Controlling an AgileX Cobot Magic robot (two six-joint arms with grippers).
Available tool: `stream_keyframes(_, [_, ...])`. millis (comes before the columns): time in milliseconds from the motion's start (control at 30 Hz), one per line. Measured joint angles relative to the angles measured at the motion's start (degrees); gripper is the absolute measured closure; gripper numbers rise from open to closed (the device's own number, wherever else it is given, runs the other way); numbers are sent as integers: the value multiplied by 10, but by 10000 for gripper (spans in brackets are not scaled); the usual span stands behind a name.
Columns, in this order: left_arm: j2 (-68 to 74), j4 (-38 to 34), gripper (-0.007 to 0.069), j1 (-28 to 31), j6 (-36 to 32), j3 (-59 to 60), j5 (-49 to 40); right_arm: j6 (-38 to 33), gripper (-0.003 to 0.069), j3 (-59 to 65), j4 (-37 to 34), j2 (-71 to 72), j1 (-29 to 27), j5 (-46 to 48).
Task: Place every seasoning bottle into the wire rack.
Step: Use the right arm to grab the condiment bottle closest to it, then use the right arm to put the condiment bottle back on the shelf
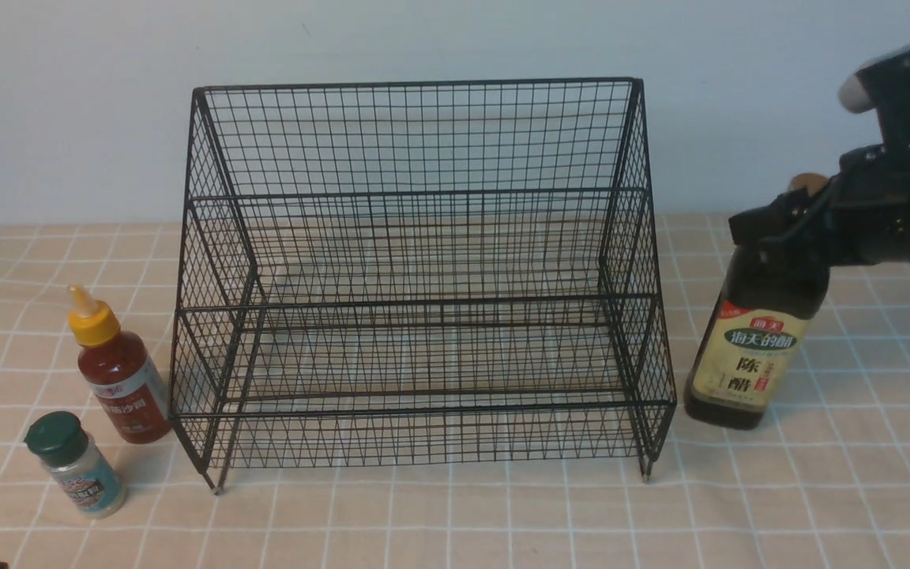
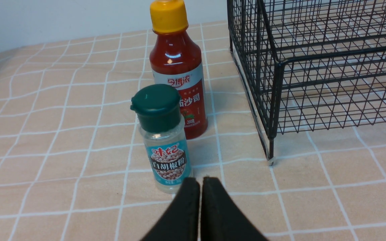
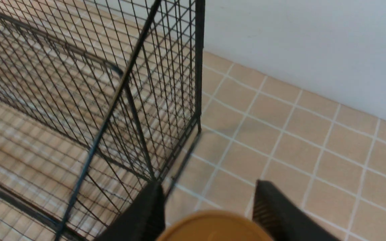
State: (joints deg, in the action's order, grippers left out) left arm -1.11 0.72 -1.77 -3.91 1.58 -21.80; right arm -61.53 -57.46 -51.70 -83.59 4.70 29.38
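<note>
**Right tool [image 3: 208, 190] astride the vinegar cap, rack to its left**

Right tool sits at the neck of the tall vinegar bottle [image 1: 751, 348]. Its jaws stand apart, one on each side of the gold cap. Whether they press on the neck I cannot tell.

The bottle stands on the desk [image 1: 858, 490], long axis upright or nearly so, just beside the right side wall of the wire rack [image 1: 423, 237] and near its front corner. Both tiers of the rack are bare.

From the held end the rack lies toward the robot's left. The sloped side wall stands between bottle and shelf, so I judge the coming move to be a lift first, then a carry leftward over the low front edge with the bottle kept upright.

The right arm is plainly the nearer one here. The left tool [image 2: 200, 182], fingers pressed together and holding nothing, hangs just short of the small shaker [image 1: 80, 466]. The red sauce bottle [image 1: 123, 379] stands close behind it. Both wait on the desk at the rack's left front corner.
</note>
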Motion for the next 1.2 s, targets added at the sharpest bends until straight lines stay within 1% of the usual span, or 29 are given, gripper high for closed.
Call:
stream_keyframes(67, [0, 0, 634, 0, 0, 0, 0, 1, 347, 0, 2, 4, 0, 2])
stream_keyframes(200, [0, 0, 634, 0, 0, 0, 0, -5, 347, 7, 28, 47, 0, 5])
stream_keyframes(333, [0, 0, 634, 0, 0, 0, 0, -7, 347, 5, 30, 95, 0, 5])
stream_keyframes(400, [0, 0, 634, 0, 0, 0, 0, -9, 347, -19, 27, 142, 0, 19])
stream_keyframes(500, [0, 0, 634, 0, 0, 0, 0, -10, 347, -61, 9, 168, 0, 44])
stream_keyframes(600, [0, 0, 634, 0, 0, 0, 0, -10, 347, -106, -19, 178, 0, 71])
stream_keyframes(633, [0, 0, 634, 0, 0, 0, 0, -10, 347, -143, -54, 179, 0, 95])
stream_keyframes(700, [0, 0, 634, 0, 0, 0, 0, -14, 347, -175, -97, 178, 0, 118])
stream_keyframes(833, [0, 0, 634, 0, 0, 0, 0, -43, 347, -216, -194, 159, 0, 168])
stream_keyframes(867, [0, 0, 634, 0, 0, 0, 0, -47, 347, -218, -204, 155, 0, 171])
stream_keyframes(900, [0, 0, 634, 0, 0, 0, 0, -61, 347, -222, -240, 143, 1, 181])
stream_keyframes(933, [0, 0, 634, 0, 0, 0, 0, -75, 347, -223, -269, 129, 4, 184])
stream_keyframes(1033, [0, 0, 634, 0, 0, 0, 0, -103, 347, -223, -298, 106, 18, 179])
stream_keyframes(1067, [0, 0, 634, 0, 0, 0, 0, -128, 347, -223, -308, 87, 35, 167])
stream_keyframes(1133, [0, 0, 634, 0, 0, 0, 0, -154, 347, -223, -317, 67, 61, 146])
stream_keyframes(1167, [0, 0, 634, 0, 0, 0, 0, -176, 347, -223, -324, 54, 79, 122])
stream_keyframes(1200, [0, 0, 634, 0, 0, 0, 0, -182, 347, -223, -327, 50, 86, 110])
